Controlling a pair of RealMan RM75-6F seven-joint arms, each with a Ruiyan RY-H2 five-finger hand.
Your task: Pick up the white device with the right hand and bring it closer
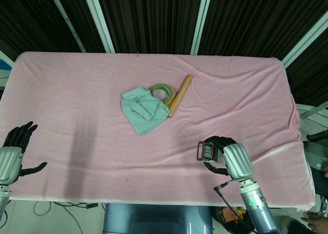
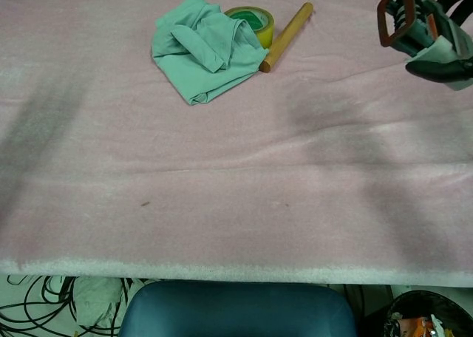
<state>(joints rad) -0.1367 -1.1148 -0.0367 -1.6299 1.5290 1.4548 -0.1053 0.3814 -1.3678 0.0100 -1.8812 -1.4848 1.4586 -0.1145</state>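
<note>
Looks like I'm parked in some kind of robot lab or test room, not anybody's home. My workbench is just a table (image 1: 77,90) draped in a pink fleecy cloth, with dark corrugated wall panels (image 1: 148,13) and white metal struts (image 1: 100,18) behind it. Under the front edge there's a tangle of loose cables (image 2: 44,304) on the floor.

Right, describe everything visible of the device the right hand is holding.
The small white device with a red-brown rectangular frame is gripped in the right hand, lifted off the pink cloth near the table's front right. Dark fingers wrap its pale body, hiding most of it; the frame end sticks out toward the left. Finer detail cannot be made out.
</note>
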